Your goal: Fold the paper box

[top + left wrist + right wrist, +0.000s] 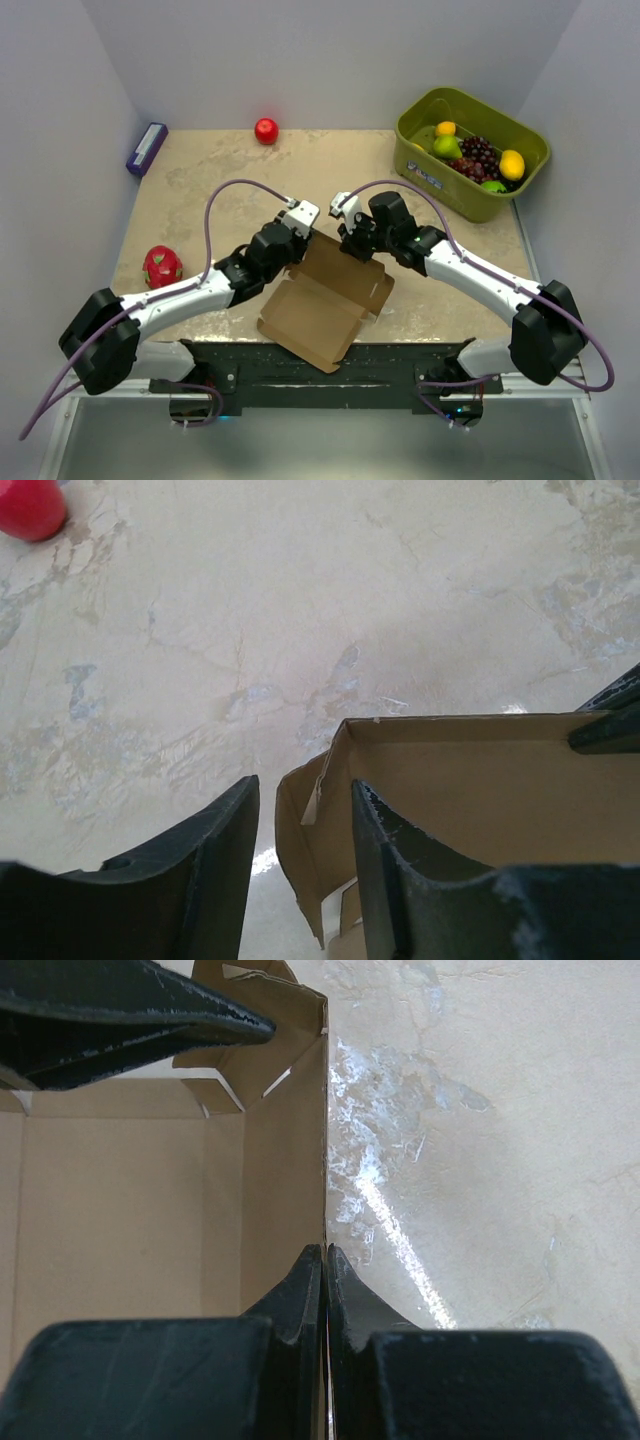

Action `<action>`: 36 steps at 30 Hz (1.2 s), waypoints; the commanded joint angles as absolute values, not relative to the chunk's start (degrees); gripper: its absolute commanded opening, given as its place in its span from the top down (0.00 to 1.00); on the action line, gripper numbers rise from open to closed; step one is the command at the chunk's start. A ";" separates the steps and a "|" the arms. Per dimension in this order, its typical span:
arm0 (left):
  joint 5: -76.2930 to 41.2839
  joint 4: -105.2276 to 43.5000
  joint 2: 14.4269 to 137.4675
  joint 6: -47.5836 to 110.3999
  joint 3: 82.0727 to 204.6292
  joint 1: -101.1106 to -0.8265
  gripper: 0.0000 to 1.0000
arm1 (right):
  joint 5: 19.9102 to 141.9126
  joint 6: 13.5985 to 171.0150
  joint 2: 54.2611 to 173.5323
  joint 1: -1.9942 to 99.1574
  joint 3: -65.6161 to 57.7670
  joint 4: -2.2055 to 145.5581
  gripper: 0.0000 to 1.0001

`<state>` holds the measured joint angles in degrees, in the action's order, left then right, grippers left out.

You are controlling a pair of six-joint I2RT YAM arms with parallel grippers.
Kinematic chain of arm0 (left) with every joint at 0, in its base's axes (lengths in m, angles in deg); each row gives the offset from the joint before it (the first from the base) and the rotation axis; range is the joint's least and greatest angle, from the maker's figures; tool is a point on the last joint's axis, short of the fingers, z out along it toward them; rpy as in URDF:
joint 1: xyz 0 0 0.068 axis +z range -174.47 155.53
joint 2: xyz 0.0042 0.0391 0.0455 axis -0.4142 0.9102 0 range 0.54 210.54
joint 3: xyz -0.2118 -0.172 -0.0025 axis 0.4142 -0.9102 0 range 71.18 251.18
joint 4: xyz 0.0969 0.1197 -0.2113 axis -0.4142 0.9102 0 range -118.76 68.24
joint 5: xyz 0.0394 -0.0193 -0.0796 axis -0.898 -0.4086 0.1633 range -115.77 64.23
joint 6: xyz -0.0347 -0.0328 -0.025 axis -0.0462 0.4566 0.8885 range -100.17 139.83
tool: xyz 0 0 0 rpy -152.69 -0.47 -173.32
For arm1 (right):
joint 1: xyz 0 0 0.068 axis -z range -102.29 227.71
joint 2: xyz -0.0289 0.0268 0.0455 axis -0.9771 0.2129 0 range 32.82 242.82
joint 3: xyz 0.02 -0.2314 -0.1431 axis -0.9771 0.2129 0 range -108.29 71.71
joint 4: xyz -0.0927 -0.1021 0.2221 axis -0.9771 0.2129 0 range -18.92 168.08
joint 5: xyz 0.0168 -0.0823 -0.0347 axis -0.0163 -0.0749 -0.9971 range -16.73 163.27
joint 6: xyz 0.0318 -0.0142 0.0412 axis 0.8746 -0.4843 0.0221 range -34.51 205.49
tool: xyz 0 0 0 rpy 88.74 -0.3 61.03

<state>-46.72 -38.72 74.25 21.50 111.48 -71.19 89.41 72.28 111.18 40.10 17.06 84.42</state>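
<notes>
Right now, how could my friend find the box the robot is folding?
Start at the beige marbled table and look to the middle of its near edge. There lies the plain brown cardboard box, half folded, one wall pinched by the right fingers. It is the only brown paper thing; its neighbours are a pink-red spiky fruit and an olive-green plastic bin of fruit.

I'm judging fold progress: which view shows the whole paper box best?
Top external: the paper box shows almost its whole outline, flaps included. Each wrist view shows only a wall section and some of the interior, close up.
</notes>
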 commanded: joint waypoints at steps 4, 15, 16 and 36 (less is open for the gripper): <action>-42.74 -44.23 75.24 20.18 114.07 -70.26 0.62 | 89.18 71.08 111.30 39.74 15.28 84.53 0.99; -41.32 -46.25 77.44 18.34 113.46 -70.26 1.00 | 88.74 71.60 110.25 39.65 15.46 83.91 0.96; -41.50 -46.25 77.45 18.25 113.11 -70.17 1.00 | 88.48 71.78 110.25 39.65 15.37 83.83 0.95; -61.71 -56.00 73.39 19.39 108.62 -70.09 1.00 | 68.69 113.47 98.13 40.00 10.44 81.38 0.35</action>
